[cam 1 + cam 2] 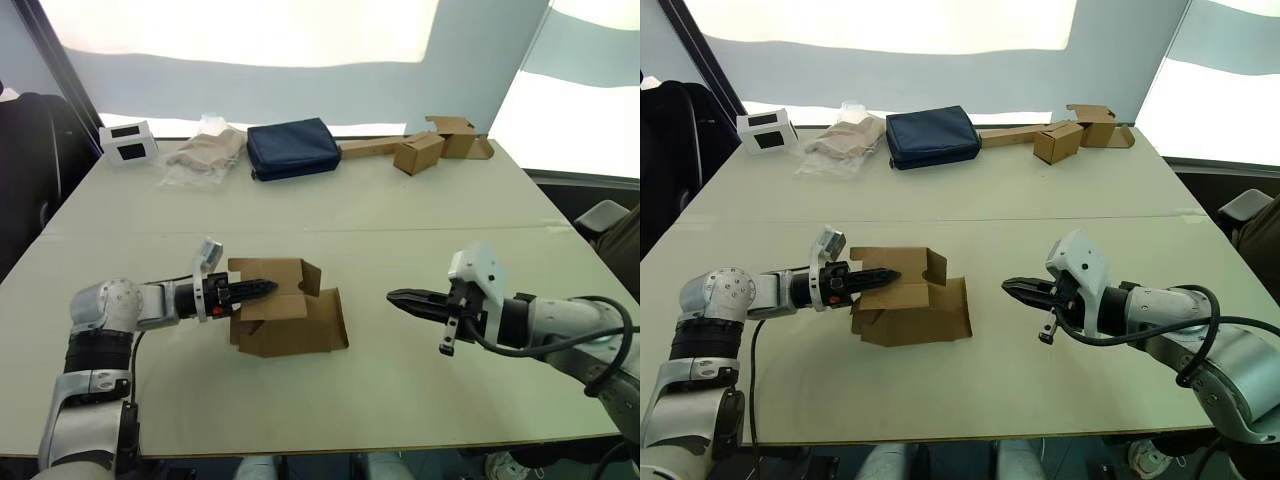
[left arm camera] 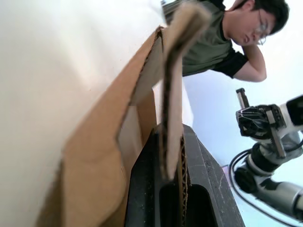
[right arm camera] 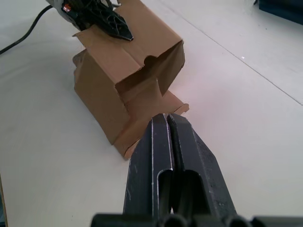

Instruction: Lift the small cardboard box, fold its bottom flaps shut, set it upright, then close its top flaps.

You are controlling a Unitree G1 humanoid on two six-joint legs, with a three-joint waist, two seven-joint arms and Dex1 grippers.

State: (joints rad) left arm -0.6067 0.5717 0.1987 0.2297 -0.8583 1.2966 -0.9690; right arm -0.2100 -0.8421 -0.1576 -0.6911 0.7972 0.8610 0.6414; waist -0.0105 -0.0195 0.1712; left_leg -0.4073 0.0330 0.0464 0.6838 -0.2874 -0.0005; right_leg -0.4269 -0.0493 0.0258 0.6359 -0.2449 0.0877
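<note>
The small cardboard box [image 1: 288, 310] is pinched by the left gripper [image 1: 262, 289]; right gripper [image 1: 400, 298], fingers together, should be brought under before lifting.

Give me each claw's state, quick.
Left claw: shut on a flap of the small cardboard box.
Right claw: shut, empty, apart from the box.

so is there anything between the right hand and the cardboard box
Nothing: only bare table lies between the right hand and the small cardboard box, as both eye views show.
</note>
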